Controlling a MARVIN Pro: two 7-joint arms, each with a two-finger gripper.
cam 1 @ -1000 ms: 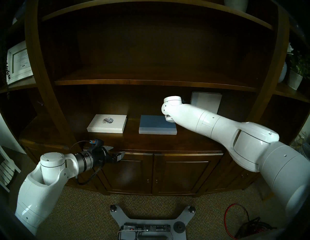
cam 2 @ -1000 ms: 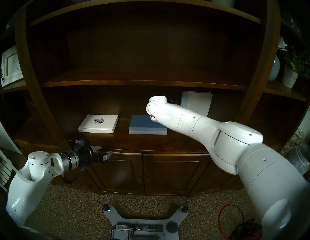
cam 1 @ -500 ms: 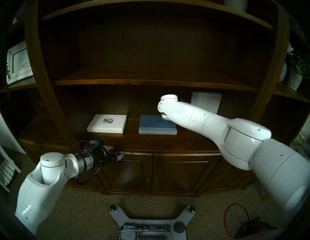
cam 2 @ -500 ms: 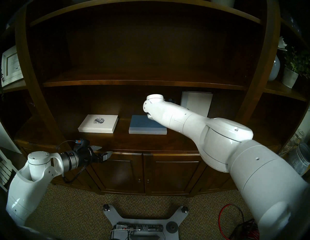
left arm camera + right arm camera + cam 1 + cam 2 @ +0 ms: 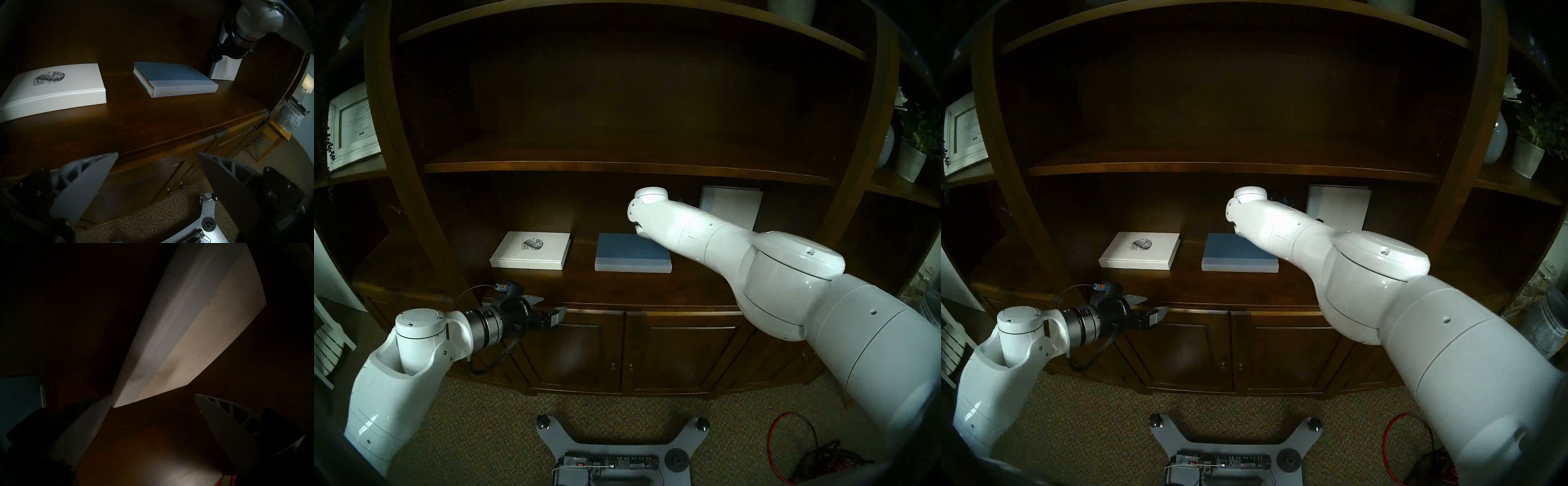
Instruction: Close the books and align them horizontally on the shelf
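Books lie closed on your broad dark-brown wooden shelf: emblem-marked white hardcover left, blue pale-edged hardcover centre. Plain white hardcover stands upright far right. Your right hand gapes beside it, one fingertip touching its corner. Left hand hangs open near the shelf's front edge.

Open shelf strip btwn emblem book & blue book; front edge clear. Right arm blocks upright white book.
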